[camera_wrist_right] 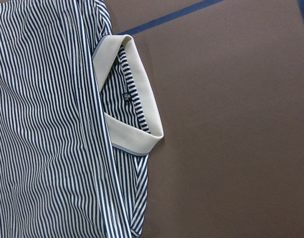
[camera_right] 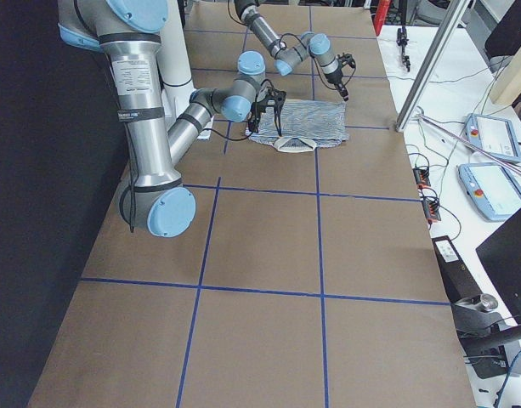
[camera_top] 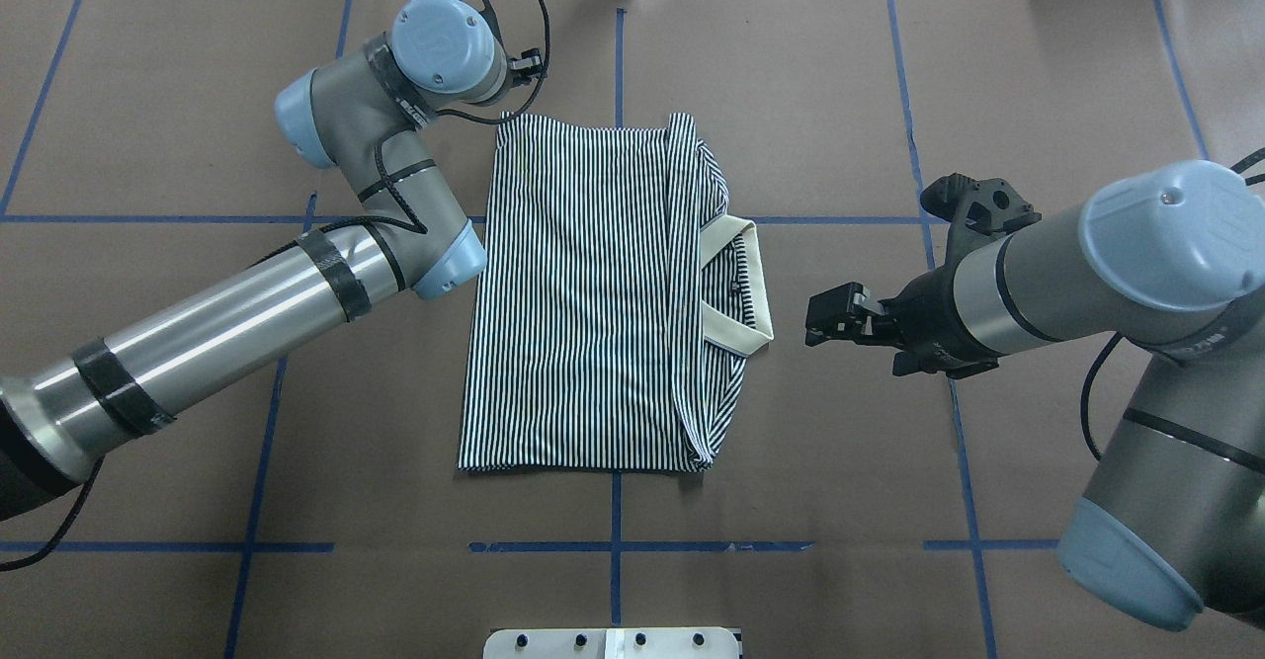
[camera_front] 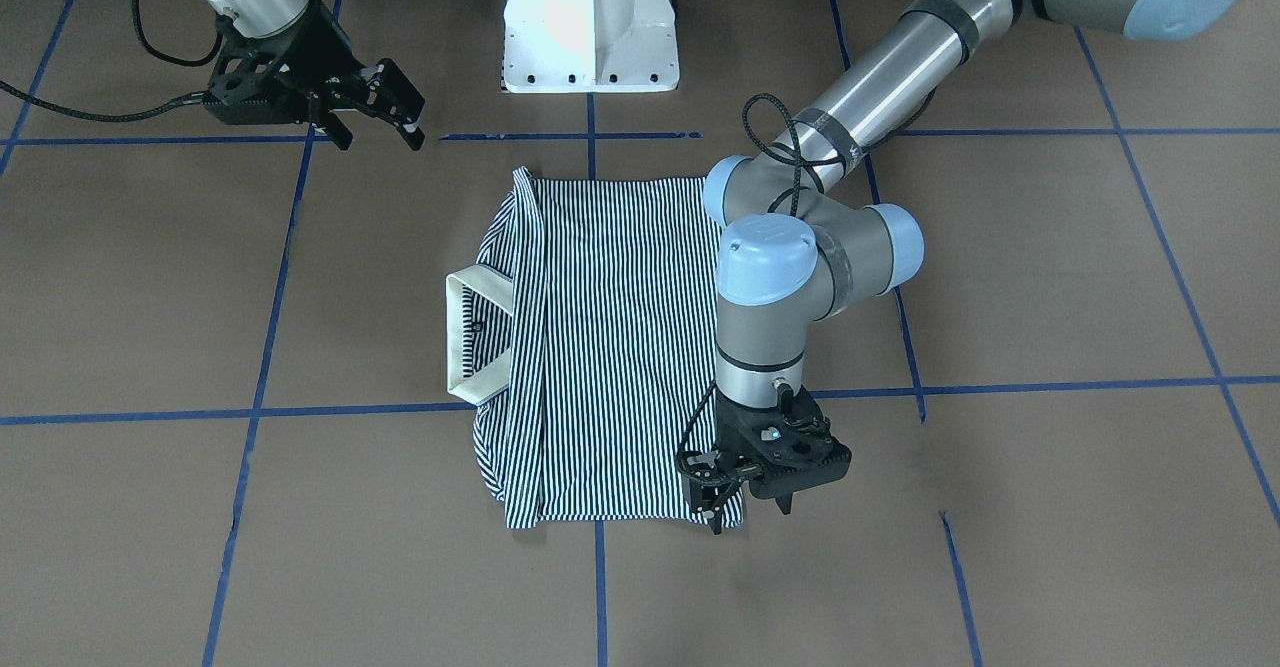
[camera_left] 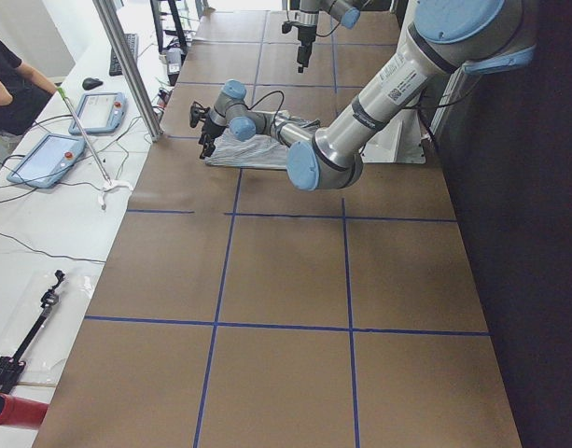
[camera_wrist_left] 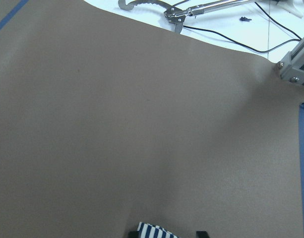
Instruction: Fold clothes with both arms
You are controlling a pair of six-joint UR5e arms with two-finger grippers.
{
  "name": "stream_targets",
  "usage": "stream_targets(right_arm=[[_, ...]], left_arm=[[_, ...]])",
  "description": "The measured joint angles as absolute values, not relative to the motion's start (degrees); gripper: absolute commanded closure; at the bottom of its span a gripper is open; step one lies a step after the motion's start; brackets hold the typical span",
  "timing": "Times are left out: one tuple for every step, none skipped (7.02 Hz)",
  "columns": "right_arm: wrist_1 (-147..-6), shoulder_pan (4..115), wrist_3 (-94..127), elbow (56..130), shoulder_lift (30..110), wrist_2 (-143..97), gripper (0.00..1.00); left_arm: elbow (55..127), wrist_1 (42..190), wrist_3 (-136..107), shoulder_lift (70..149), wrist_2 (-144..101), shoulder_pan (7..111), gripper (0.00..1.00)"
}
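Left gripper (camera_front: pixel 735 509) sits at the polo shirt's (camera_front: pixel 600 347) corner and it isn't clamped; right gripper (camera_top: pixel 818 318) hovers near the collar (camera_top: pixel 753 288), fingers apart.

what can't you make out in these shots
- Sleeves: folded fabric hides them in every view.
- Collar label print: too small to read in the right wrist view.
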State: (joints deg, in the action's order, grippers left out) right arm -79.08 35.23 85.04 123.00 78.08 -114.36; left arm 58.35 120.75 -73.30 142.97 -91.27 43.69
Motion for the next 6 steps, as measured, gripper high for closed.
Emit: stream_targets(right_arm=[[-79.3, 35.1, 84.1, 120.2, 75.7, -113.8, 0.0], [-79.5, 35.1, 81.5, 117.2, 73.5, -113.6, 0.0], [-80.1, 34.9, 78.5, 114.7, 71.7, -113.1, 0.0], [-82.2, 34.3, 76.3, 112.3, 68.9, -112.0, 0.0], [-86.8, 33.0, 74.0, 110.1, 64.9, -110.3, 0.0], [-91.4, 31.2, 71.6, 108.0, 61.2, -108.0, 0.0]], left_arm=[[60.9, 120.4, -71.3, 141.4, -95.9, 44.8, 0.0], [66.5, 119.1, -70.1, 137.8, -99.0, 45.3, 0.0], [73.2, 116.3, -69.6, 134.1, -100.3, 45.4, 0.0], [80.4, 112.2, -69.4, 130.6, -100.9, 45.2, 0.0], [88.4, 107.8, -69.4, 127.1, -101.6, 44.9, 0.0], [96.1, 103.7, -69.4, 123.6, -102.7, 44.3, 0.0]])
